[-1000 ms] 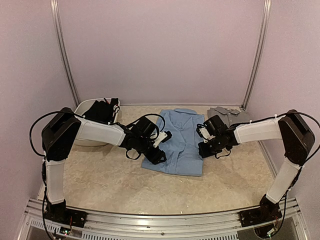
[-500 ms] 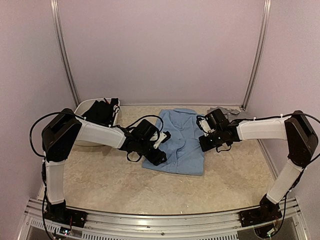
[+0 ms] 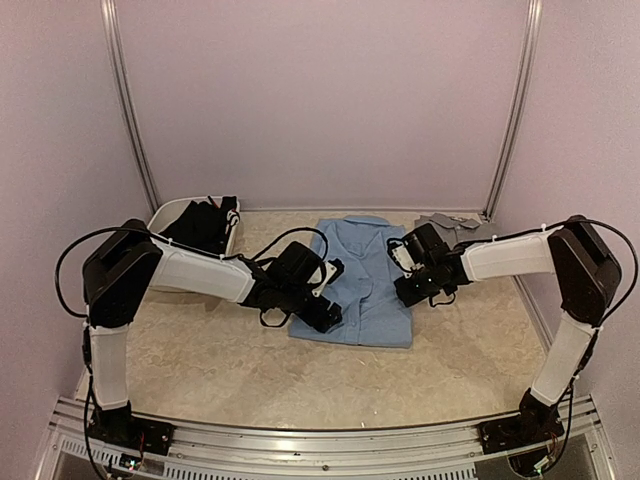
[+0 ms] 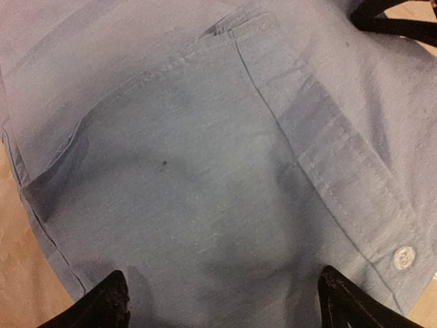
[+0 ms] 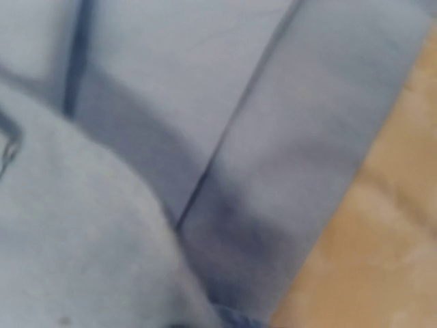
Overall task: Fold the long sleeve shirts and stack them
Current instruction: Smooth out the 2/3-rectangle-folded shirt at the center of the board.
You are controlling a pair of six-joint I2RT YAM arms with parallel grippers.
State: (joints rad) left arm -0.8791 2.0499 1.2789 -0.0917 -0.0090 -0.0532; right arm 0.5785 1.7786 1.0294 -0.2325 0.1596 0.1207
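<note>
Enclosed by pale lilac walls (image 3: 320, 100), the speckled beige tabletop (image 3: 250, 370) is being worked at its middle. There the light blue shirt (image 3: 365, 270) is lying flat, collar toward the back wall, already narrowed into a rough rectangle. Folding of this shirt is judged to be under way. A further fold is probably being called for next, then stacking with the grey shirt (image 3: 455, 222) lying at the back right. A black shirt (image 3: 205, 225) is being kept in the white tub (image 3: 160, 215) at the back left. The left pincer (image 4: 225, 304) is being held wide apart over the blue cloth, beside a stitched placket and a white button (image 4: 404, 256). Whether the right pincer (image 3: 405, 292), at the shirt's right edge, is apart or together cannot be told.
</note>
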